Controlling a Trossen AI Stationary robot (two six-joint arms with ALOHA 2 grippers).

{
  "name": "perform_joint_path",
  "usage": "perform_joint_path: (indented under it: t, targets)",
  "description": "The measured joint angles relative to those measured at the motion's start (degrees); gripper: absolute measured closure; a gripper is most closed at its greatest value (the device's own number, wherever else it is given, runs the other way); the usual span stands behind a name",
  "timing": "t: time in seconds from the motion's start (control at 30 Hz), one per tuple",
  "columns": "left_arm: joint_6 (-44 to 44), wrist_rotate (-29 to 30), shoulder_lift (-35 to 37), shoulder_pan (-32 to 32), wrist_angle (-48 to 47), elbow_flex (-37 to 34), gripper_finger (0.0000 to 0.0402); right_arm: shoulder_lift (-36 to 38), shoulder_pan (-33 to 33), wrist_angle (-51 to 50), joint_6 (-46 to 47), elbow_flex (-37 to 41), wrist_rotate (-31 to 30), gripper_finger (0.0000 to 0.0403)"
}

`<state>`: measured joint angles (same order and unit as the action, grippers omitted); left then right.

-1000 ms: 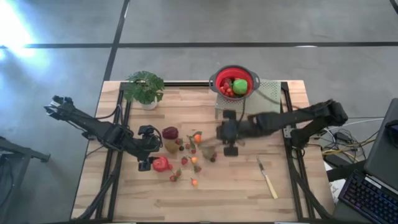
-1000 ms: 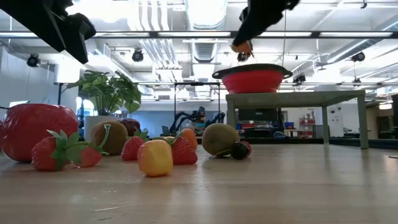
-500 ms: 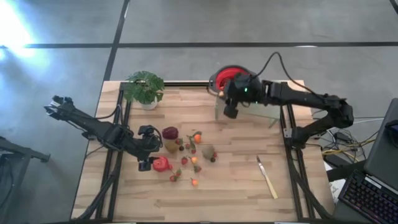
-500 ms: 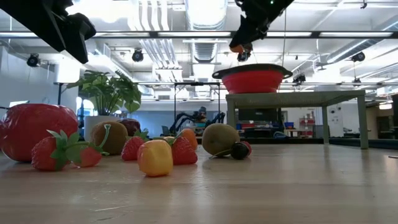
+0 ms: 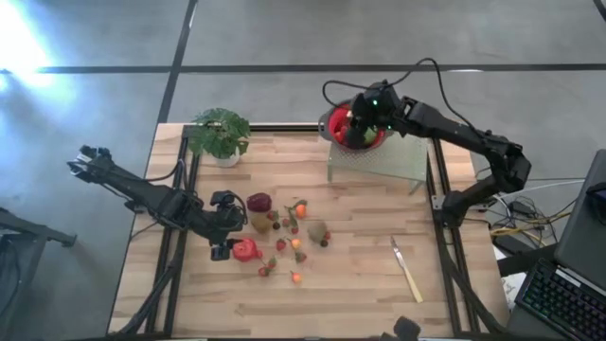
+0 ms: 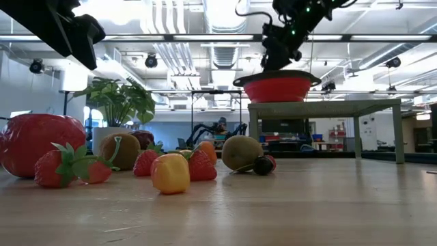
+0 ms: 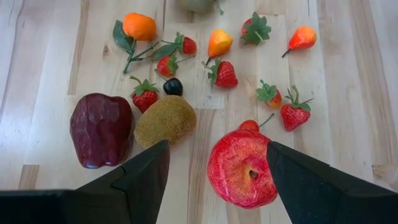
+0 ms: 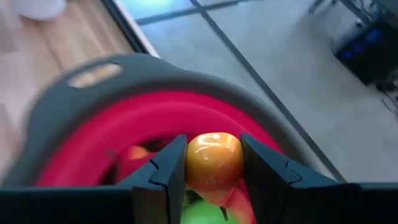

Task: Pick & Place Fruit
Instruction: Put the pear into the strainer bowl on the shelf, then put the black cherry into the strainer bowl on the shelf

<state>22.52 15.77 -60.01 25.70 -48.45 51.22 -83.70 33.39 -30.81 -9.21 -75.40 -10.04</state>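
My right gripper hangs directly over the round red colander with the dark grey rim, which stands on a small pale grey raised platform at the far side of the wooden table. Its two dark fingers are closed part-way on a small glossy orange-yellow toy fruit, pinching it from both sides above the colander's hollow. Inside the colander, beneath that fruit, lie a bright green round fruit and some red ones, though the wrist view is too smeared for me to say which kinds. My left gripper waits well away from the colander, well above the table's left-middle part, its fingers spread and holding nothing; below them lies the big magenta-red apple-like fruit, untouched as far as I can see. The rest of the fruit is scattered on the boards around that apple: a dark maroon pepper-shaped piece and a fuzzy brown kiwi just beside it, several small strawberries, a little black berry and orange pieces farther on toward the colander. A leafy green potted plant stands level with the colander near the table's far corner, and a pale-handled knife lies nearer than the colander's platform.
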Motion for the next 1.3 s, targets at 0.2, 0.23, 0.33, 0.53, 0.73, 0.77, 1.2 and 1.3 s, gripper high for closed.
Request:
perform_joint_path:
  t: [0.2, 0.23, 0.33, 0.53, 0.73, 0.77, 1.2, 1.3]
  targets:
    - [0.0, 0.0, 0.0, 0.0, 0.0, 0.0, 0.0128, -2.3, 3.8, -0.4, 0.2, 0.0, 0.6, 0.0264]
    - [0.0, 0.0, 0.0, 0.0, 0.0, 0.0, 0.0128, -2.7, 4.0, -0.3, 0.2, 0.0, 1.0, 0.0261]
    - [0.0, 0.0, 0.0, 0.0, 0.0, 0.0, 0.0128, -3.4, 4.8, -0.3, 0.2, 0.0, 1.2, 0.0261]
    - [0.0, 0.0, 0.0, 0.0, 0.0, 0.0, 0.0128, -4.0, 5.7, -0.4, 0.2, 0.0, 1.1, 0.0276]
    - [0.0, 0.0, 0.0, 0.0, 0.0, 0.0, 0.0128, -4.0, 5.6, -0.5, 0.4, 0.0, 1.2, 0.0252]
    - [0.0, 0.0, 0.0, 0.0, 0.0, 0.0, 0.0128, -4.0, 5.6, -0.5, 0.7, 0.0, 1.1, 0.0245]
    - [0.0, 0.0, 0.0, 0.0, 0.0, 0.0, 0.0128, -3.8, 5.6, -0.7, 1.3, -0.9, 1.0, 0.0180]
    - [0.0, 0.0, 0.0, 0.0, 0.0, 0.0, 0.0128, -3.7, 5.6, -0.7, 1.5, -2.2, 0.9, 0.0175]
